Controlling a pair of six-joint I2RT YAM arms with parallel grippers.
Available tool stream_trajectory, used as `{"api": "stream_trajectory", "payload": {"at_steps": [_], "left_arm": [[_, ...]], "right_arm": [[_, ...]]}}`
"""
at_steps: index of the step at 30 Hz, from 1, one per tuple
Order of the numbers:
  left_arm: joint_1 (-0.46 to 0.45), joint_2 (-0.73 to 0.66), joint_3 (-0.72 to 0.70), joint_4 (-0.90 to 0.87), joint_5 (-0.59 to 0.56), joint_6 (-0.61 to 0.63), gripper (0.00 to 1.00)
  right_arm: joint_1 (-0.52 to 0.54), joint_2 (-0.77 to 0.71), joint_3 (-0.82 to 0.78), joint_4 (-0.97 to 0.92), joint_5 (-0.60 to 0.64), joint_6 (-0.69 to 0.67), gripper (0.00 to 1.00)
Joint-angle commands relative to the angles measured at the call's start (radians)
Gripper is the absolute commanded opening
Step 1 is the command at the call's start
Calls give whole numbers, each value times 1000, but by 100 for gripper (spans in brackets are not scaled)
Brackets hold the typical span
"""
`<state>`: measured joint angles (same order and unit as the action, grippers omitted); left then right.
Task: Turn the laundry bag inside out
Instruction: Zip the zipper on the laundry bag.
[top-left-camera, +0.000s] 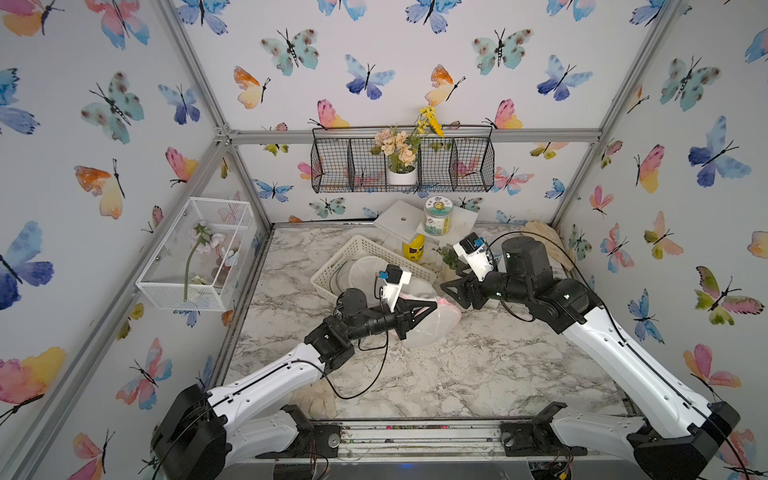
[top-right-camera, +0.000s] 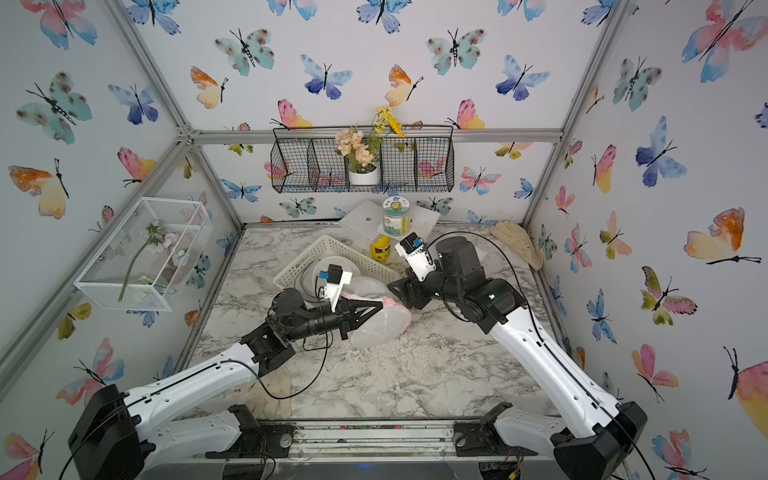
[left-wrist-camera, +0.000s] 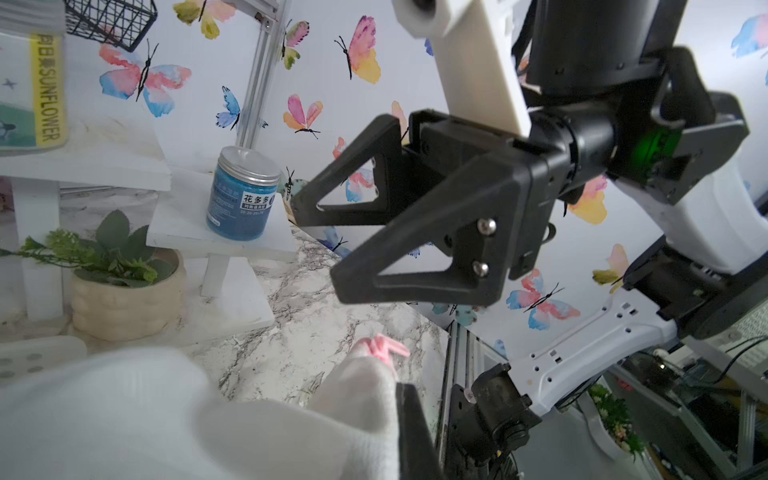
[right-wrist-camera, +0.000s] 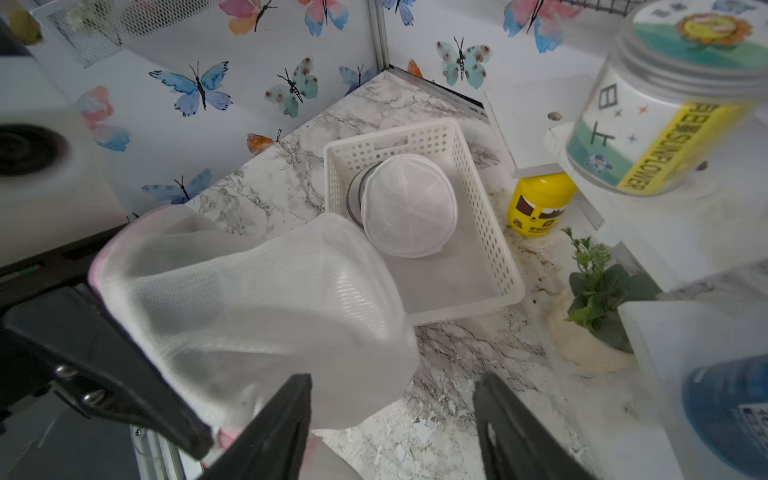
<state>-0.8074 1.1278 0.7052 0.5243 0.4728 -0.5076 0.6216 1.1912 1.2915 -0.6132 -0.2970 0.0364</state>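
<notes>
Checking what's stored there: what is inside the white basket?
In the white basket lies a round white mesh piece, overlapping a grey-rimmed one that is mostly covered. One basket corner is hidden behind the held laundry bag.

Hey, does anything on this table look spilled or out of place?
Dark crumbs, maybe soil, are scattered on the marble table between the yellow jar and the small potted plant. A glove also lies loose in the far right corner.

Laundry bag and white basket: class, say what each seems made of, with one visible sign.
The white see-through laundry bag with pink trim looks like fine synthetic mesh: grid weave, soft folds. The white rectangular perforated basket looks like matte moulded plastic: stiff walls, regular holes.
</notes>
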Motion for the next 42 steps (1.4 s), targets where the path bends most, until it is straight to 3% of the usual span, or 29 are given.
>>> {"api": "stream_trajectory", "payload": {"at_steps": [1, 3, 6, 10, 12, 17, 26, 42], "left_arm": [[-7, -32, -1, 48, -60, -147, 0], [-6, -47, -12, 55, -81, -135, 0], [-7, -76, -48, 104, -123, -100, 0], [-6, -101, -64, 141, -161, -40, 0], [-7, -109, -64, 143, -174, -22, 0], [-7, -107, -71, 193, -166, -18, 0], [-9, -117, -79, 207, -149, -15, 0], [-11, -125, -85, 204, -131, 4, 0]], "right_arm": [[3, -19, 63, -106, 67, 159, 70], [3, -31, 80, -150, 62, 210, 70], [3, -55, 82, -160, -72, 324, 66], [3, -81, 8, -60, -278, 557, 50], [3, -96, -28, 2, -318, 644, 45], [3, -107, -129, 204, -405, 781, 48], [3, -101, -178, 394, -437, 876, 43], [3, -79, -189, 433, -412, 897, 25]]}}
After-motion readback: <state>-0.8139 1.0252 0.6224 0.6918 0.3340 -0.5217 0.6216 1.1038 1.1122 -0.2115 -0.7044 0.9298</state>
